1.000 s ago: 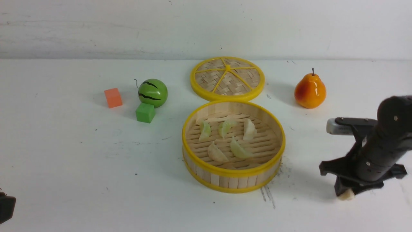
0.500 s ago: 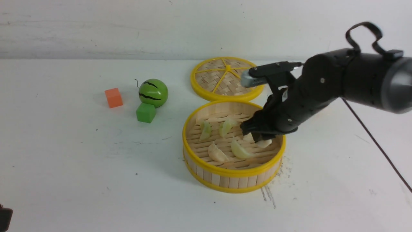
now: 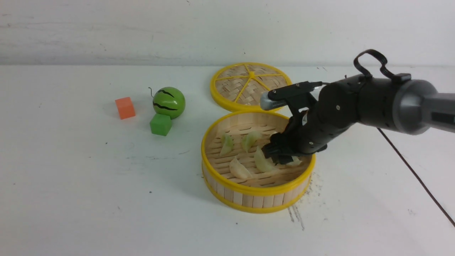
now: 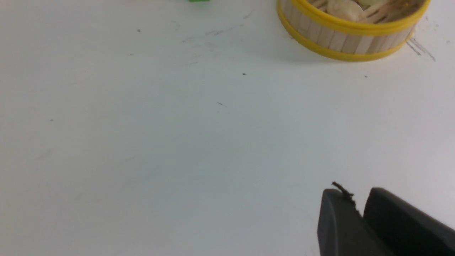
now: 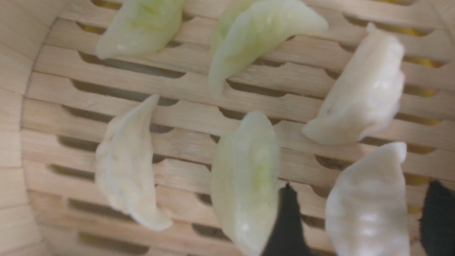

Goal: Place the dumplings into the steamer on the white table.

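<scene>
Since 1 second ago, my right gripper (image 3: pixel 282 158) has swung from the white table (image 3: pixel 106 195) into the round bamboo steamer with yellow rims (image 3: pixel 256 201). Its jaws stand apart around a cream-white crescent dumpling (image 5: pixel 369 202), released low so it settles on the slats beside 5 others. My left gripper (image 4: pixel 359 220) waits, closed and empty.

This looks like a robotics lab test bench, not a kitchen. The scuffed, flat white tabletop (image 3: pixel 71 199) stands against a bare white wall (image 3: pixel 106 28). What lies on it is play props: a small orange cube (image 3: pixel 124 108), a green cube (image 3: pixel 160 124), a glossy green toy watermelon (image 3: pixel 169 102), and pale toy dumplings (image 3: pixel 226 144) in a round yellow-rimmed bamboo steamer (image 3: pixel 256 199) beside its flat woven lid (image 3: pixel 249 89). A black jointed robot arm (image 3: pixel 355 106) trailing a thin dark cable (image 3: pixel 416 177) reaches over them.
</scene>
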